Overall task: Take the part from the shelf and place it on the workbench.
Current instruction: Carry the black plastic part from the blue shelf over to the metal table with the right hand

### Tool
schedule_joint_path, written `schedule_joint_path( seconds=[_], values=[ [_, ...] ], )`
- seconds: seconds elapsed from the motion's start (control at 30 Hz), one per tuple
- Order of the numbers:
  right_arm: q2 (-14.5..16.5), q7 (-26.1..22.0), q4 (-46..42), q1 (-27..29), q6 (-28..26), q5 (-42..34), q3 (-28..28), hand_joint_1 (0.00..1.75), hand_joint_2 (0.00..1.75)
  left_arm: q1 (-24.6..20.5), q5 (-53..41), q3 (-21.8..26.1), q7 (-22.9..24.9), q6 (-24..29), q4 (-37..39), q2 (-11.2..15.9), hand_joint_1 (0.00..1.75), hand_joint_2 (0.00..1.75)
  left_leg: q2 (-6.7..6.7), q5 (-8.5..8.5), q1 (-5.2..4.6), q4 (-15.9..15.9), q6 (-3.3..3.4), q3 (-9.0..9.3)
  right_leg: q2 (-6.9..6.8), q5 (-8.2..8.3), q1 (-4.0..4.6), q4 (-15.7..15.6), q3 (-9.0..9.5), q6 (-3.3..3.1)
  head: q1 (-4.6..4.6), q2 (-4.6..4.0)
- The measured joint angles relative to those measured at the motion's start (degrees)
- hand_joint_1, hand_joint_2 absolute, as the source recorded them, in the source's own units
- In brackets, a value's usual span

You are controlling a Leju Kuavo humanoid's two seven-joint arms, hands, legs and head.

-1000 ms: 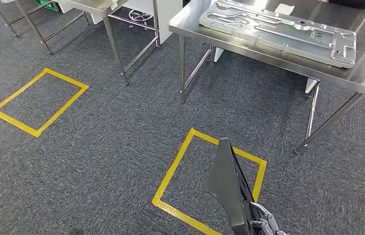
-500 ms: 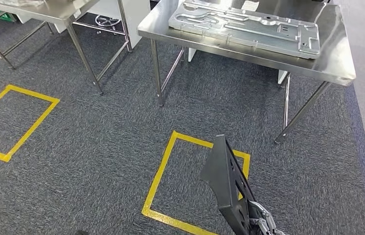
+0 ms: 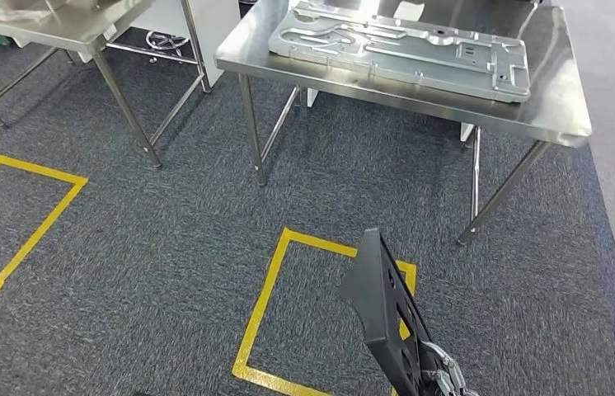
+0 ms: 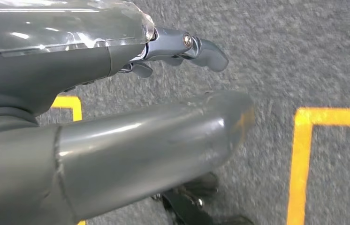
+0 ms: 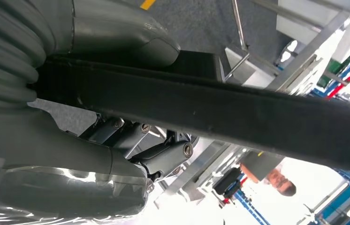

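One dark flat part (image 3: 387,318) is what you are carrying. Judged step: transport, with the pick from the shelf done and the placing not yet begun.

Head view. The part stands on edge and tilted, rising from the right hand (image 3: 438,373) at the picture's lower edge. It hangs over the carpet, above the yellow taped rectangle (image 3: 275,293) on the floor. The workbench (image 3: 564,99) is ahead and well apart from the part. A large silver plate (image 3: 399,45) already lies along its top, reaching close to the near and left edges. The bare steel is the strip at the right edge, the narrow band along the near edge and the stretch behind the plate. A second steel table (image 3: 82,21) stands to the left.

Next move, as a judgement: you need to close on the bench, raise the part above the near edge, turn it flat, and lay it on bare steel beside the plate, not over it. Risk: the long part may strike the near edge or a leg on the way up.

Left wrist view. The left hand (image 4: 182,47) points down at the carpet. Its fingers look lightly curled and nothing is in them; it is open.

Right wrist view. The right hand is clamped on the part, thumb (image 5: 121,35) on one face, fingers (image 5: 163,157) on the other. The part runs across as a dark band.
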Motion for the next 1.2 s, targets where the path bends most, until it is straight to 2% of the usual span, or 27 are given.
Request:
schedule_joint_path(
  seconds=[0.07,0.1,0.17,0.2,0.23,0.3,0.33,0.4,0.43,0.5,0.57,0.6,0.67,0.7,0.73,0.77,0.83,0.87,0.9,0.97,1.0,1.07,1.1,1.17,1.2],
  values=[
    [0.0,0.1,0.0,0.0,-0.1,0.1,0.0,1.75,1.75,-0.2,0.0,-0.1,0.1,0.0,0.0,-0.1,0.0,0.0,-0.29,-1.41,0.03,3.2,-0.24,-1.06,0.19,-0.16,-0.42,-0.9,1.82,-0.28,-0.22,0.0],
    [0.0,0.2,0.0,0.0,-0.1,0.2,0.0,1.75,1.75,-0.3,0.0,-0.2,0.1,0.0,0.0,-0.2,0.0,0.0,-0.5,-2.84,0.13,6.3,-0.38,-2.72,0.2,-0.45,-0.47,-1.1,2.36,-0.38,-0.35,0.0],
    [0.1,0.9,0.0,0.0,0.2,0.2,0.0,1.75,1.75,-0.3,0.1,-0.3,0.2,0.0,0.0,-0.2,0.0,0.0,-0.67,-5.64,0.18,12.9,-0.82,-7.38,0.5,-1.12,-0.49,-1.1,2.98,-0.5,-0.51,-0.01],
    [0.1,1.6,0.0,0.0,0.5,0.2,0.1,1.75,1.75,-0.2,0.1,-0.4,0.3,0.0,0.0,-0.2,0.0,0.0,-0.68,-5.87,0.19,14.4,-1.02,-9.1,0.76,-1.5,-0.49,-1.1,3.38,-0.47,-0.54,-0.01],
    [0.1,2.7,0.1,0.0,1.0,0.4,0.0,1.75,1.75,-0.1,0.1,-0.5,0.4,-0.1,0.0,-0.2,0.0,0.0,-0.68,-4.7,0.21,14.0,-1.14,-9.93,1.02,-1.91,-0.51,-1.0,3.87,-0.37,-0.54,-0.01],
    [0.3,5.2,0.4,-0.1,1.5,1.2,-0.1,1.75,1.75,0.1,0.1,-0.6,0.6,-0.3,0.0,-0.2,0.0,0.0,-0.68,0.82,0.26,8.0,-1.16,-9.21,1.32,-2.91,-0.59,-0.9,5.02,-0.02,-0.57,-0.01],
    [0.5,6.3,0.6,-0.2,1.5,1.8,-0.3,1.75,1.75,0.2,0.0,-0.7,0.8,-0.5,0.0,-0.2,0.0,0.0,-0.72,2.84,0.18,4.9,-1.07,-8.66,1.36,-3.36,-0.59,-0.7,5.44,0.23,-0.55,-0.01],
    [1.2,8.1,1.0,-1.1,1.1,3.0,-1.1,1.75,1.75,0.1,-0.2,-0.9,1.1,-0.8,0.1,-0.2,0.0,0.0,-0.75,4.5,-0.12,1.7,-0.35,-8.29,1.38,-3.98,-0.55,-0.3,5.48,0.81,-0.58,-0.01],
    [1.4,8.8,1.2,-1.9,0.9,3.5,-1.7,1.75,1.75,0.1,-0.4,-1.0,1.2,-0.9,0.1,-0.2,0.0,0.0,-0.76,4.29,-0.27,1.6,0.05,-8.45,1.4,-4.1,-0.53,-0.2,5.39,1.07,-0.57,-0.01],
    [1.6,9.9,1.2,-4.0,0.5,5.1,-2.8,1.75,1.75,0.0,-1.0,-1.5,1.5,-1.3,0.1,-0.2,0.0,0.0,-0.7,4.94,-0.07,1.2,0.81,-8.23,1.39,-4.45,-0.48,-0.1,5.29,1.6,-0.55,0.0],
    [1.7,11.1,1.2,-6.8,0.3,7.7,-3.4,1.75,1.75,-0.2,-1.6,-2.1,1.6,-1.6,0.1,-0.4,0.0,0.0,-0.56,5.01,0.27,0.5,1.36,-7.65,1.11,-5.72,-0.59,2.2,4.21,2.36,-0.32,0.0],
    [1.6,11.9,1.1,-8.1,0.2,9.4,-3.5,1.75,1.75,-0.3,-1.8,-2.3,1.6,-1.7,0.1,-0.4,0.0,0.0,-0.51,4.96,0.35,0.2,1.59,-7.38,0.93,-6.94,-0.82,5.0,2.69,2.77,-0.19,0.0],
    [1.6,13.6,1.2,-11.0,-0.1,13.4,-3.5,1.75,1.75,-0.6,-2.3,-2.9,1.6,-1.9,0.1,-0.4,0.0,0.0,-0.49,4.68,0.38,0.1,1.85,-7.06,0.73,-9.49,-1.38,12.8,-2.1,3.46,-0.03,0.0],
    [1.6,14.2,1.2,-12.5,-0.3,15.4,-3.5,1.75,1.75,-0.7,-2.6,-3.2,1.6,-2.0,0.1,-0.4,0.0,0.0,-0.52,4.47,0.41,0.1,1.83,-6.86,0.67,-9.76,-1.65,15.6,-4.17,3.71,-0.04,0.0],
    [1.5,14.7,1.2,-13.9,-0.4,17.2,-3.6,1.75,1.75,-0.7,-3.0,-3.6,1.7,-2.1,0.1,-0.4,0.0,0.0,-0.55,4.22,0.47,0.1,1.73,-6.55,0.62,-8.86,-1.85,16.5,-5.34,3.88,-0.03,0.0],
    [1.5,15.0,1.3,-15.5,-0.5,19.2,-3.7,1.75,1.75,-0.8,-3.4,-4.0,1.7,-2.3,0.1,-0.4,0.0,0.0,-0.59,3.93,0.55,0.1,1.56,-6.09,0.58,-6.68,-1.98,14.9,-5.22,3.96,-0.03,0.0],
    [1.5,15.5,1.5,-18.8,-0.6,23.5,-4.0,1.75,1.75,-1.1,-4.1,-4.8,2.0,-2.5,0.1,-0.6,0.0,0.0,-0.64,3.23,0.68,0.0,1.07,-5.09,0.44,-1.32,-2.01,7.4,-2.64,3.86,0.02,-0.01],
    [1.5,15.8,1.6,-20.5,-0.7,25.5,-4.1,1.75,1.75,-1.3,-4.3,-5.1,2.2,-2.6,0.1,-0.6,0.0,0.0,-0.68,2.9,0.65,0.0,0.74,-4.8,0.35,0.2,-1.86,3.9,-1.25,3.67,0.04,-0.01],
    [1.5,16.1,1.8,-21.9,-0.7,27.1,-4.2,1.75,1.75,-1.6,-4.5,-5.5,2.4,-2.7,0.1,-0.7,0.0,0.0,-0.7,2.65,0.61,-0.1,0.39,-4.7,0.27,0.73,-1.69,1.7,-0.41,3.45,0.07,-0.01],
    [1.5,16.7,2.2,-24.1,-0.7,30.4,-4.3,1.75,1.75,-2.1,-4.8,-6.0,2.6,-2.8,0.1,-0.7,0.0,0.0,-0.65,2.41,0.53,-0.5,-0.35,-4.59,0.29,0.12,-1.33,0.4,0.02,2.91,0.08,0.0],
    [1.6,17.1,2.3,-25.0,-0.7,32.8,-4.4,1.75,1.75,-2.3,-5.0,-6.3,2.8,-2.8,0.0,-0.7,0.0,0.0,-0.58,2.28,0.6,-0.7,-0.71,-4.35,0.36,0.08,-1.43,0.1,0.2,2.57,0.07,0.0],
    [1.6,18.3,2.6,-26.8,-0.8,38.7,-4.7,1.75,1.75,-2.6,-5.4,-6.8,3.1,-2.9,0.0,-0.8,0.0,0.0,-0.58,1.2,0.66,1.1,-1.21,-4.7,0.45,-0.07,-1.61,-0.6,1.06,1.72,-0.07,0.0],
    [1.6,19.0,2.7,-27.8,-0.8,41.6,-4.8,1.75,1.75,-2.7,-5.5,-7.0,3.2,-3.0,0.0,-0.8,0.0,0.0,-0.63,-0.06,0.69,3.9,-1.32,-5.99,0.43,-0.23,-1.67,-0.9,1.58,1.29,-0.2,0.0],
    [1.3,19.6,3.1,-29.6,-0.8,45.3,-4.9,1.75,1.75,-2.9,-5.8,-7.5,3.4,-3.1,0.0,-0.8,0.0,0.0,-0.69,-2.85,0.66,11.9,-1.38,-10.64,0.4,-0.81,-1.35,-1.0,2.29,0.69,-0.44,-0.01],
    [1.0,18.9,3.4,-30.3,-0.8,46.0,-5.0,1.75,1.75,-3.0,-5.9,-7.7,3.6,-3.2,0.0,-0.8,0.0,0.0,-0.69,-3.38,0.64,15.1,-1.36,-12.91,0.46,-1.15,-1.16,-1.0,2.65,0.51,-0.52,-0.01]
  ],
)
